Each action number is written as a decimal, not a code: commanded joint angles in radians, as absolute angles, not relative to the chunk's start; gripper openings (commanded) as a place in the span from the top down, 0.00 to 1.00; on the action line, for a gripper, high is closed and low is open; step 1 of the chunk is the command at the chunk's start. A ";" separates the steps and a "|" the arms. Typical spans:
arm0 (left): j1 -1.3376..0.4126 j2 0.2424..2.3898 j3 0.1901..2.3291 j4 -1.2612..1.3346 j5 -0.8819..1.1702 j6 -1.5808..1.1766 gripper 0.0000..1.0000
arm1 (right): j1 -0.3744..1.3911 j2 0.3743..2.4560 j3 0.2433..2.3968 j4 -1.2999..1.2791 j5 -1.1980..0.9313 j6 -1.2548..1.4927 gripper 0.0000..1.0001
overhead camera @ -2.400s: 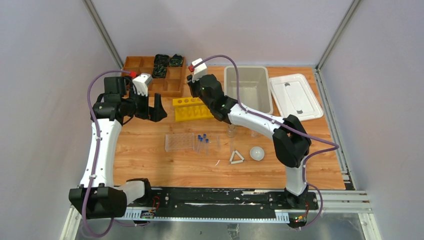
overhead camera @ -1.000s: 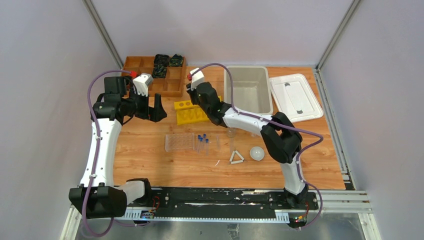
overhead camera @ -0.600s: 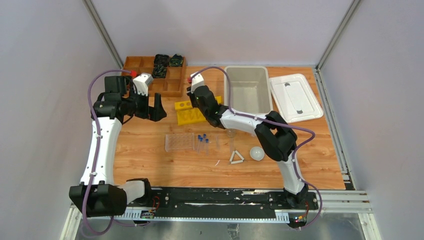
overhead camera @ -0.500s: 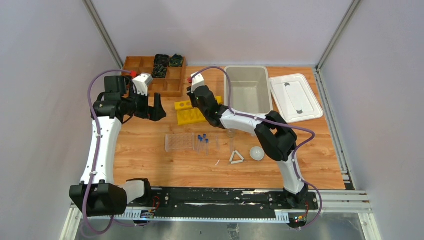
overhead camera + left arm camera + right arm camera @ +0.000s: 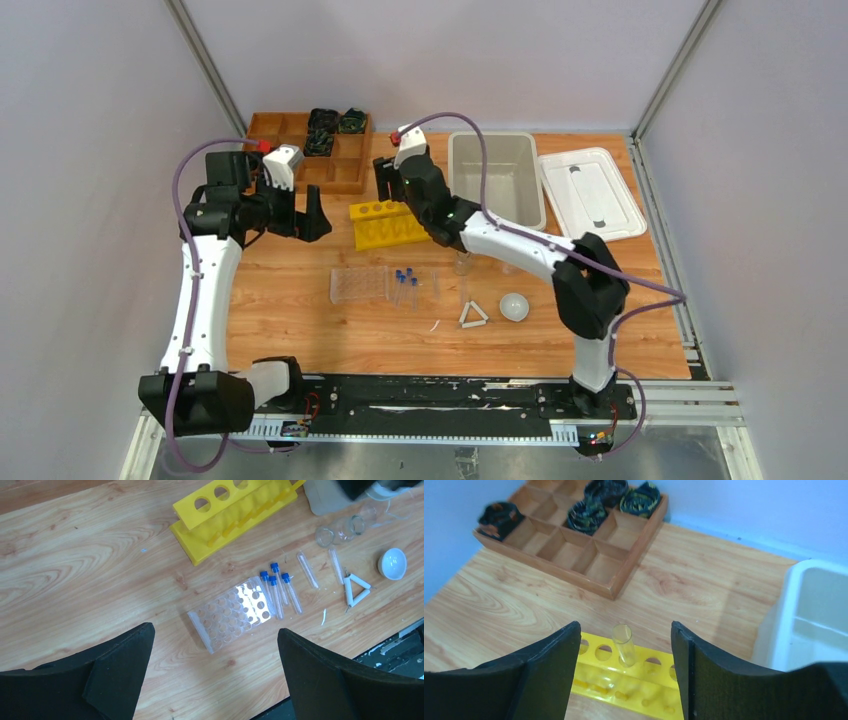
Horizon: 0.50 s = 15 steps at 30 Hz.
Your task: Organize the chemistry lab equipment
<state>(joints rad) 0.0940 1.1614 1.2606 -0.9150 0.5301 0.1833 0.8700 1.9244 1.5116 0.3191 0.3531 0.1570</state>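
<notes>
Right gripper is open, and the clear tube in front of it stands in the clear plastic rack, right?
Wrong rack. The right gripper is open, but the clear tube in front of it stands in the yellow rack instead. The right wrist view shows it.

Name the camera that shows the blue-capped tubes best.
Left wrist: the four blue-capped tubes lie close-up and unobstructed beside the clear rack. The top view shows them tiny; the right wrist view misses them.

Front row, left to right: multi-well rack [image 5: 359,284], capped tubes [image 5: 405,285], triangle frame [image 5: 473,316], dish [image 5: 514,305] — beakers [image 5: 326,536] behind the frame. Further back, six-hole rack [image 5: 388,222] with one tube [image 5: 623,645] standing in it; compartment tray [image 5: 300,150] rear-left, bin [image 5: 497,137] rear-right.
</notes>
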 commanded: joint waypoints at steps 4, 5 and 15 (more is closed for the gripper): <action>0.104 1.111 1.297 -0.921 0.534 0.174 0.00 | 0.969 1.666 1.452 -0.106 0.515 0.325 0.38; 0.104 1.108 1.296 -0.923 0.535 0.173 0.00 | 0.977 1.639 1.429 -0.173 0.518 0.365 0.42; 0.104 1.084 1.309 -0.936 0.519 0.168 0.00 | 1.003 1.491 1.058 -0.360 0.420 0.621 0.79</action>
